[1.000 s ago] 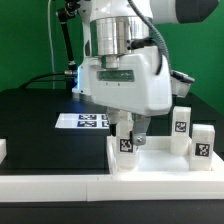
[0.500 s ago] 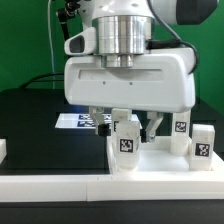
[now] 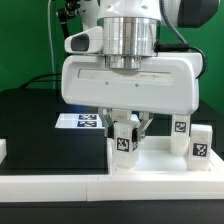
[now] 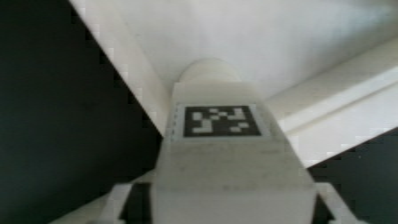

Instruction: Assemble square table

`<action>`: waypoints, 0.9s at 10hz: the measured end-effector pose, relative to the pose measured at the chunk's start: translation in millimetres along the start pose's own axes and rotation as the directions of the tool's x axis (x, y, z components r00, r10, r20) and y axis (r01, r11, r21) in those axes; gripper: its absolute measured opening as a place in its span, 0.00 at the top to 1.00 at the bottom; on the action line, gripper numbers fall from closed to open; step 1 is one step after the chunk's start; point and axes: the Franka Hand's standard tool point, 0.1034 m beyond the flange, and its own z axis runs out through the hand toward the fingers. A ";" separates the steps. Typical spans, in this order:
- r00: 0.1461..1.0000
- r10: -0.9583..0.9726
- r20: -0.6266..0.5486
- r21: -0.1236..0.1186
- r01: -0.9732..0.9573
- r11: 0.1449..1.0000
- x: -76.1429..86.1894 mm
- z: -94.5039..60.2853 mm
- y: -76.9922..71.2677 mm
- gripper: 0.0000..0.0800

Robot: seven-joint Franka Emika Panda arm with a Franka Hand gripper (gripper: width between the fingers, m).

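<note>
The square panel (image 3: 152,160) lies flat on the black table, white with a raised rim. My gripper (image 3: 125,137) hangs over the panel's near corner on the exterior view's left. It is shut on a white leg (image 3: 124,146) with a tag, held upright there. In the wrist view the same leg (image 4: 221,120) fills the space between my fingers (image 4: 130,197), with the white panel (image 4: 151,45) behind it. Two more tagged legs (image 3: 181,130) (image 3: 201,143) stand at the panel's side on the exterior view's right.
The marker board (image 3: 82,121) lies on the black table behind the gripper. A long white bar (image 3: 90,186) edges the table's front. A small white block (image 3: 3,150) sits at the exterior view's left edge. A black stand (image 3: 66,45) rises at the back.
The wrist has turned about its vertical axis, so the hand's broad face now faces the camera. The leg is now gripped at the same corner of the panel.
</note>
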 end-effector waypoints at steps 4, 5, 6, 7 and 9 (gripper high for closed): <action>0.920 0.392 0.005 0.003 -0.392 0.920 0.1 1.4 1.8 0.64; 0.853 0.522 0.016 0.003 -0.522 0.853 0.0 1.7 3.8 0.64; 0.713 0.700 0.041 0.003 -0.701 0.714 -2.0 2.2 3.3 0.64; 0.561 0.825 0.066 0.000 -0.827 0.562 -2.7 2.4 3.6 0.64; 0.375 0.924 0.080 -0.014 -0.926 0.377 -4.0 2.9 4.2 0.64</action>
